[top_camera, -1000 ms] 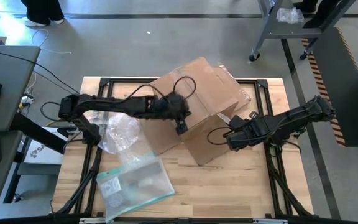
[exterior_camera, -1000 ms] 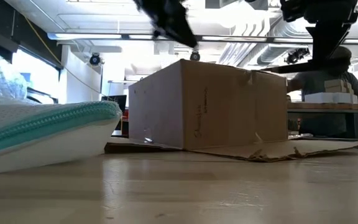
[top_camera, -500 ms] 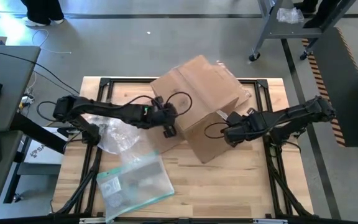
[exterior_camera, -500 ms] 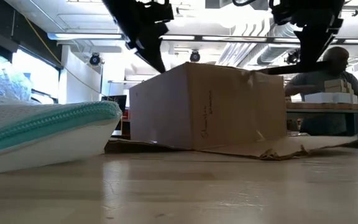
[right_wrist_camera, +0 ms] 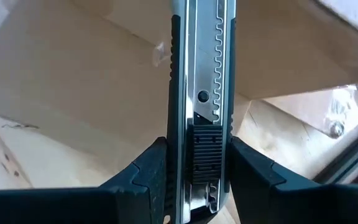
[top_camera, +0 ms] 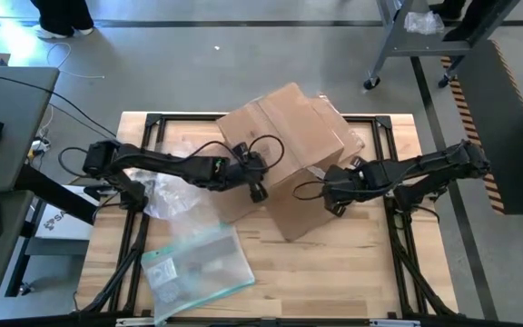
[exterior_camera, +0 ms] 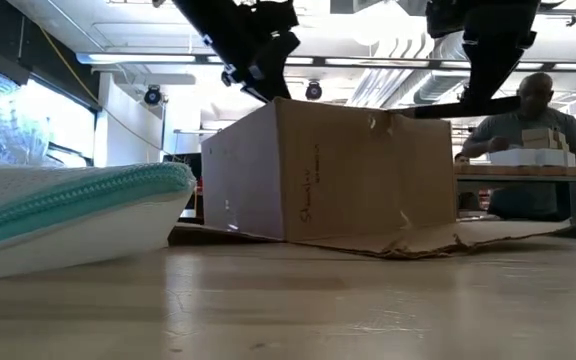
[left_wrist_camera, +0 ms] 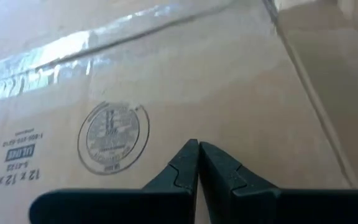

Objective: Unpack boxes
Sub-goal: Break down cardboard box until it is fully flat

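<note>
Two grippers meet the box [top_camera: 284, 150]: left gripper [left_wrist_camera: 197, 163] fingers pressed together on top, right gripper [right_wrist_camera: 197, 168] fingers clamping a knife [right_wrist_camera: 201, 93].

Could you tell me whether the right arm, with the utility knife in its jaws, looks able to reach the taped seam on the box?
Probably yes. The right gripper, shut on the utility knife, is already at the box, with nothing between them. The left gripper, shut, is against the box's other side, off the tape.
</note>
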Available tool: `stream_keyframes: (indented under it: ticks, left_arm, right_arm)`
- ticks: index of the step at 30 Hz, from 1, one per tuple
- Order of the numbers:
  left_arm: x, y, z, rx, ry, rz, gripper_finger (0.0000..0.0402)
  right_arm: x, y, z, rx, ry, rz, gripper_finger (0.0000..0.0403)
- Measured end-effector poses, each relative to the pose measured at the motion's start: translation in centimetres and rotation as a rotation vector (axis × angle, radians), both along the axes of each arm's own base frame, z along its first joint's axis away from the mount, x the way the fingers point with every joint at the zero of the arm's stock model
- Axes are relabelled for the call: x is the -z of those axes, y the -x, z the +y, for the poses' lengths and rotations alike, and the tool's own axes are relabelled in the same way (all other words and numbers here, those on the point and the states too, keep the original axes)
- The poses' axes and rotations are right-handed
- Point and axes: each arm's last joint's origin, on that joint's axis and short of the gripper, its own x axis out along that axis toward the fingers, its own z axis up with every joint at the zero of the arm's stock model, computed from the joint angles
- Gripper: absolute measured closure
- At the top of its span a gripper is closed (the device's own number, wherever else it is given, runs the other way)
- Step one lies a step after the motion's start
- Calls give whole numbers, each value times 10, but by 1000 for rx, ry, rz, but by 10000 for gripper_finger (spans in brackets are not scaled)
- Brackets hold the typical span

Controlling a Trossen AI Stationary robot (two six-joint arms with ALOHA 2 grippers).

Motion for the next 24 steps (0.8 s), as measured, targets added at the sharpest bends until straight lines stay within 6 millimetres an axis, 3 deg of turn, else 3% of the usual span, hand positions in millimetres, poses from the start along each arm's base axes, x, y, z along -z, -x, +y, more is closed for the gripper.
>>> stream_keyframes:
  ticks: [3,6,12,14,19,24]
  left_arm:
    - [4,-5,-1,-7,-10,-15,402]
    - [-4,-3,-7,19,1,-55,401]
    - [-55,21,-28,139,71,-126,401]
    - [-60,32,-31,139,75,-94,401]
    - [-35,45,-25,55,45,40,401]
    - [7,37,-16,11,54,20,402]
  right_arm:
    - [0,2,0,-7,7,26,286]
    - [1,6,-1,9,11,65,286]
    - [1,10,-2,29,19,94,286]
    - [1,10,-2,32,20,98,286]
    - [1,10,-2,36,22,98,286]
    - [1,7,-2,24,13,72,286]
